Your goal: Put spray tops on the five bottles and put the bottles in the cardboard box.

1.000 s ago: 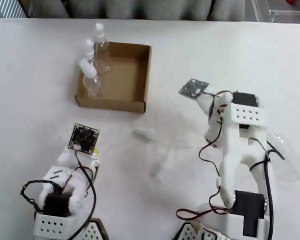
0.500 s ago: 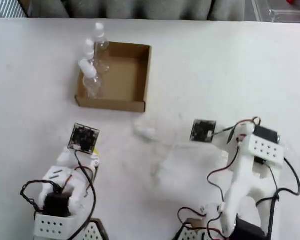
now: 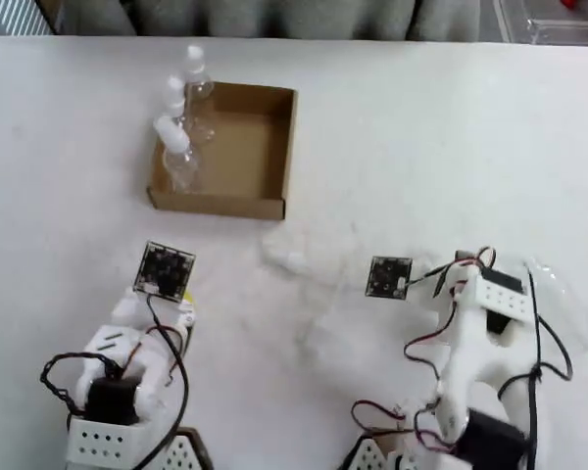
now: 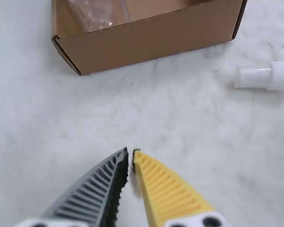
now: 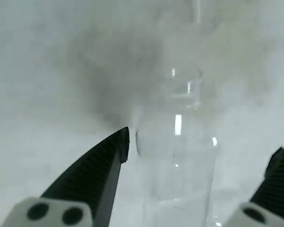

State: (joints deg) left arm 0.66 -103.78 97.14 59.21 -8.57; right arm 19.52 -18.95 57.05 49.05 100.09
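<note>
The cardboard box (image 3: 237, 147) stands at the back left, with three clear bottles (image 3: 179, 157) wearing white spray tops along its left side. A loose white spray top (image 3: 284, 259) lies on the table in front of the box, seen also as the spray top (image 4: 265, 75). My right gripper (image 5: 199, 151) is open, its fingers either side of a clear bottle (image 5: 177, 156) with a bare neck, which shows faintly as the bottle (image 3: 321, 318). My left gripper (image 4: 130, 155) is shut on nothing, just above the table in front of the box (image 4: 146, 35).
Another clear bottle (image 3: 559, 289) lies at the right edge beside the right arm (image 3: 480, 333). The left arm (image 3: 127, 362) sits at the front left. Open table stretches behind and to the right of the box.
The right arm has drawn back from beside the box towards the front right and come down over the bare-necked bottle. The left arm has not moved.
</note>
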